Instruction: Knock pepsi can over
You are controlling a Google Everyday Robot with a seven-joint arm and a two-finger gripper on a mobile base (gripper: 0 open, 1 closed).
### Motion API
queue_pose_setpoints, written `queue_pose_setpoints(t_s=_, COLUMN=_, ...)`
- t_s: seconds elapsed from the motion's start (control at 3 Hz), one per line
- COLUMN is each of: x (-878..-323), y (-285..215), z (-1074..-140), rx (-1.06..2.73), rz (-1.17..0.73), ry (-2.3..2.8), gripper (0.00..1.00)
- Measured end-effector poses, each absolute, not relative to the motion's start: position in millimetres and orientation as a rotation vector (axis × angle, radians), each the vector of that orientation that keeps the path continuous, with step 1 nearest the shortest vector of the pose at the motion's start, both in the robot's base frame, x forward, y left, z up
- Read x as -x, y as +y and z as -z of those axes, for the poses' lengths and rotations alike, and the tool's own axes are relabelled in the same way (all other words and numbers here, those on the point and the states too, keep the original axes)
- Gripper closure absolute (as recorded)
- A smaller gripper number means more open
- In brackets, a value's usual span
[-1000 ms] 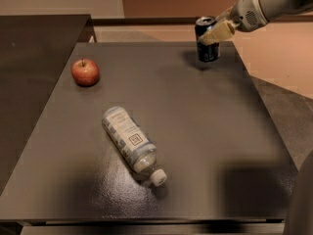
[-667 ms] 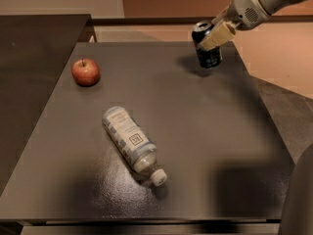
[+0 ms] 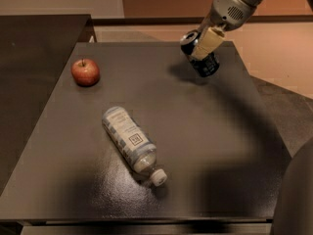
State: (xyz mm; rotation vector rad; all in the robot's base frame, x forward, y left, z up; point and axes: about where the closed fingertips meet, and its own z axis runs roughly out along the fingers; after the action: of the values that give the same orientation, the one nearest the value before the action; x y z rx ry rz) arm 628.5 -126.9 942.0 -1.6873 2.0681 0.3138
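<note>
The tool (image 3: 207, 42) is at the far right of the bench (image 3: 205, 146). It reaches in from the right, and its pale tip lies against the upper side of the pepsi can (image 3: 207, 66). The tool is clamped on the can.

The pepsi can is near the far right edge of the bench. It is tilted, with its silver top leaning left. Whether its base touches the bench cannot be confirmed.

Handling: the can is thin metal, probably stiff enough to push, smooth and likely slippery. It is judged light and apt to roll once on its side. Apply force high on the wall, near the rim, for best tipping leverage.

An apple (image 3: 85, 72) at far left and a water bottle (image 3: 129, 141) lying on its side at near centre are both well apart from the can.
</note>
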Motion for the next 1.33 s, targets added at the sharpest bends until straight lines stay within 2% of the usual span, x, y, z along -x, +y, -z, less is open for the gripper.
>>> queue_pose_setpoints(t_s=0.67, x=-620.9, y=-113.8, z=-924.3, rx=1.813, rz=-0.219, ry=2.14, gripper=1.0)
queue_pose_setpoints(t_s=1.0, x=-618.6, y=-109.8, z=-915.2, rx=1.861, rz=-0.17, ry=2.157, gripper=0.83)
queue_pose_setpoints(t_s=1.33, x=-616.7, y=-105.9, z=-904.7, rx=1.905, rz=-0.13, ry=2.171, gripper=0.59)
